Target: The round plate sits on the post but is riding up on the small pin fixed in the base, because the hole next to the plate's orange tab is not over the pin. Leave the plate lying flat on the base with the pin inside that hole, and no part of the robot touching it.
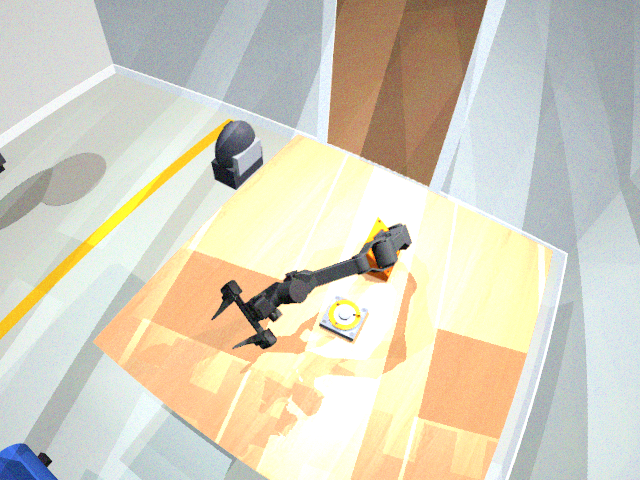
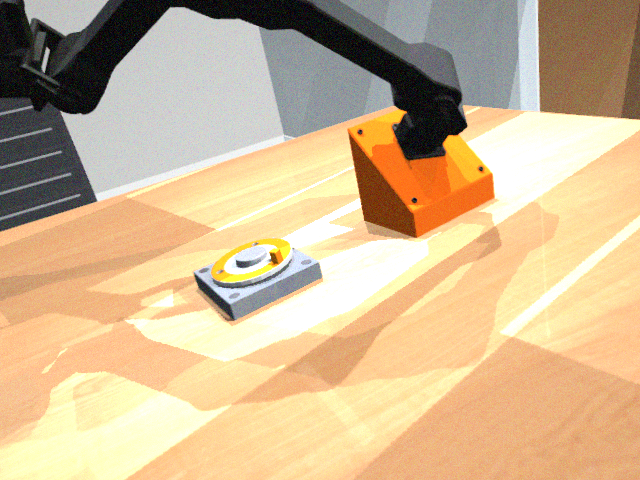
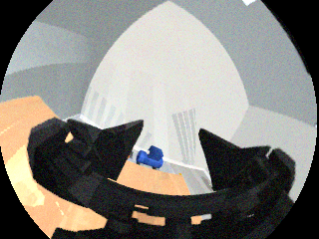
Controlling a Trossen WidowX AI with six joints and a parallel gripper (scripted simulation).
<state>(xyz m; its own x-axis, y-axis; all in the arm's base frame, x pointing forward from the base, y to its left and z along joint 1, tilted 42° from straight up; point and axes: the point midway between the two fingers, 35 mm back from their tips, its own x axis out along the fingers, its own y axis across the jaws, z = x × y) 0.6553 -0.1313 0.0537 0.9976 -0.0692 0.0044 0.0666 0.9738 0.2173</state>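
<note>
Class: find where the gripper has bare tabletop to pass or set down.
Free: the wide stretch between the grey base and the table's near edge. Tight: the gap between that base and the orange mount, under the arm.

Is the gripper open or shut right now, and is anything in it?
Open and empty. In the top view the gripper has its fingers spread wide, off to the side of the round plate; the wrist view shows nothing between them.
</note>
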